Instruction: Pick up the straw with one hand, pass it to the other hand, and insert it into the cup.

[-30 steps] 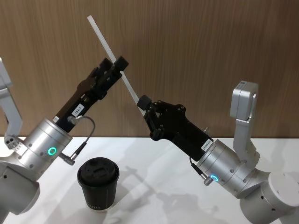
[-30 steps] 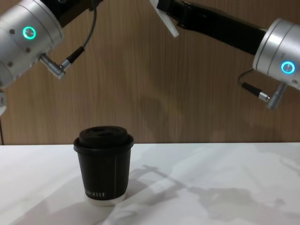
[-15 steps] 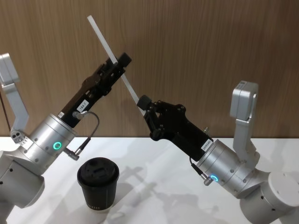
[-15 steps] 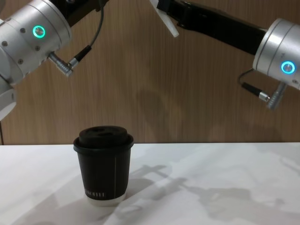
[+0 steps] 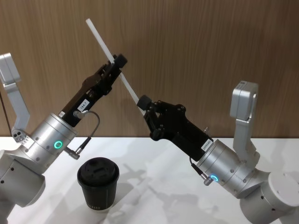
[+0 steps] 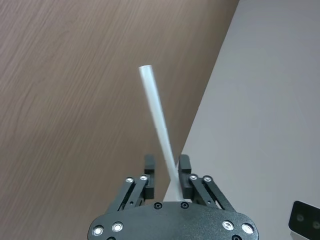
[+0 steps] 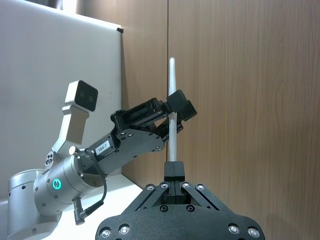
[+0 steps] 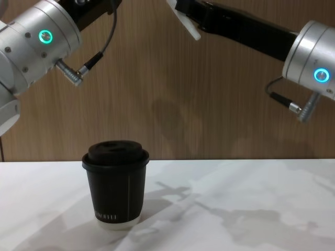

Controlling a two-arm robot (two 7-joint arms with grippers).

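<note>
Both arms raised above table (image 5: 159, 186), meeting mid-air in front of wood wall (image 5: 210, 46). R gripper (image 5: 141, 103) points up-left, jaws closed on lower end of straw (image 5: 99, 39); R wrist view shows the fingers pinched together w/ straw rising straight out of them. Straw is tilted, top end leaning toward robot's left, well above cup (image 5: 98, 184). L gripper (image 5: 117, 62) reaches up-right and sits around straw's mid section, upper part of straw sticking out past it. L wrist view: straw runs btwn the two fingers, close against one, narrow gap on the other side, so L jaws look slightly open, straddling not clamped. Cup upright on table, domed lid on, below L arm, nothing touching it
</note>
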